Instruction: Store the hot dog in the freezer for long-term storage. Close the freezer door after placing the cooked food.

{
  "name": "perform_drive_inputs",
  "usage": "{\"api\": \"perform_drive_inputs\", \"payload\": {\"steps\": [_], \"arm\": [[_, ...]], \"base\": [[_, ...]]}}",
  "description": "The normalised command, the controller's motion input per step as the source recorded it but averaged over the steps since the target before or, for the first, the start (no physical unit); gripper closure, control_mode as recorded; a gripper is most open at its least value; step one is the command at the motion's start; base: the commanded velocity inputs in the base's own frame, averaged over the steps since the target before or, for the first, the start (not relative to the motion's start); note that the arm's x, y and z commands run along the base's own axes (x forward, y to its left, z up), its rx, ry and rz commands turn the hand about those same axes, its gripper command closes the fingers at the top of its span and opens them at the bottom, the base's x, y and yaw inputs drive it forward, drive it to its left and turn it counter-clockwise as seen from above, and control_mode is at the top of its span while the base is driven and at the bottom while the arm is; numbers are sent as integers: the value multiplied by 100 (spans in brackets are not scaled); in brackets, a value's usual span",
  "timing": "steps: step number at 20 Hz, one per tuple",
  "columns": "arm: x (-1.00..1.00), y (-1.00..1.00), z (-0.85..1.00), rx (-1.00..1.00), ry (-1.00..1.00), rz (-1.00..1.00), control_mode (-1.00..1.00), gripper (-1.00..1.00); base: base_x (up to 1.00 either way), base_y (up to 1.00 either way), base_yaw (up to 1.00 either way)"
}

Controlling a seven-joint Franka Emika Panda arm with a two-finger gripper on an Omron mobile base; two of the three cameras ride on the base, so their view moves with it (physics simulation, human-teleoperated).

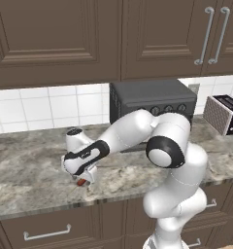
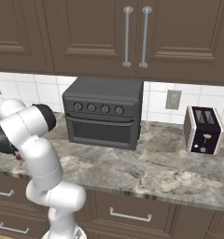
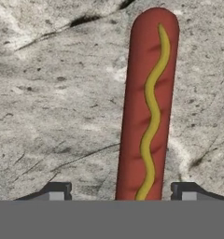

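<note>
The hot dog (image 3: 149, 107) lies flat on the grey marbled counter (image 1: 31, 170) near its front edge, a reddish-brown sausage with a wavy yellow line of mustard along its top (seen from the left base view as just a small red bit under the hand (image 1: 82, 182)). The gripper (image 3: 119, 192) is down over it with its fingertips (image 3: 56, 191) spread to either side of the sausage, a gap showing between each tip and the meat, so nothing is pinched. Behind the arm on the same counter stand a dark toaster oven (image 2: 103, 112) and, further right, a toaster (image 2: 203, 129).
</note>
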Motion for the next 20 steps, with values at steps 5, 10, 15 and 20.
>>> {"api": "perform_drive_inputs", "payload": {"steps": [5, 10, 15, 20], "arm": [[0, 1, -3, 0, 0, 0, -100, 100], [0, 0, -1, 0, 0, 0, -100, 100], [0, 0, 0, 0, 0, 0, -100, 100], [0, 0, 0, 0, 0, 0, -100, 100]], "base": [[0, 0, 0], [0, 0, 0], [0, 0, 0], [0, 0, 0]]}}
